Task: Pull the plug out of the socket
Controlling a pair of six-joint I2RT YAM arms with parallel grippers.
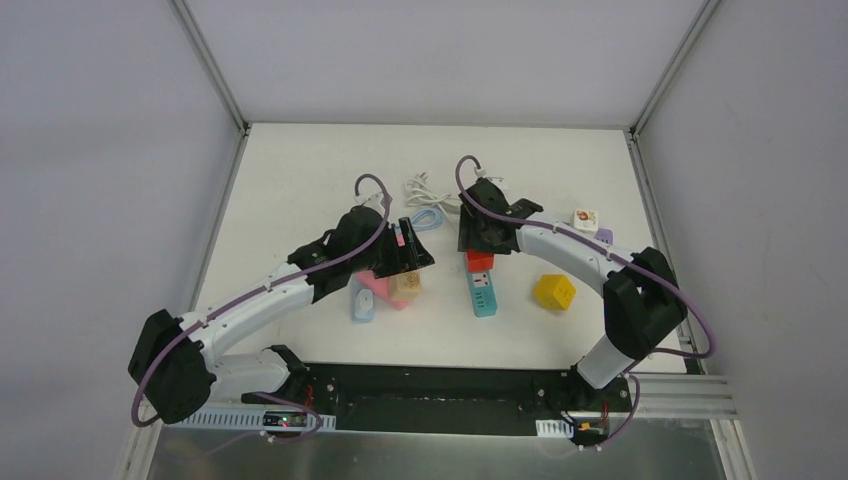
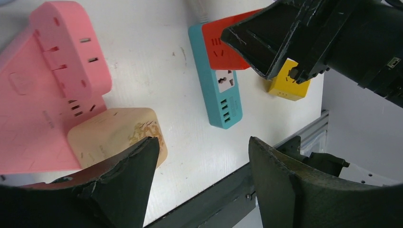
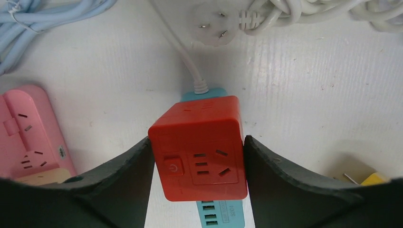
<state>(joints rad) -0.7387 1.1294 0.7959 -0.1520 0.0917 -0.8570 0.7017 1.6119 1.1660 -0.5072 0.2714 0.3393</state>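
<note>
On the far end of the teal power strip (image 3: 223, 213) sits the red cube plug (image 3: 197, 147), and the right gripper (image 3: 197, 142) is clamped on its two sides, so the grasp looks made. Next comes a straight pull up off the strip, which may lift with it. Left of the strip, the left gripper (image 2: 202, 147) hangs with jaws apart, free to pin it down
</note>
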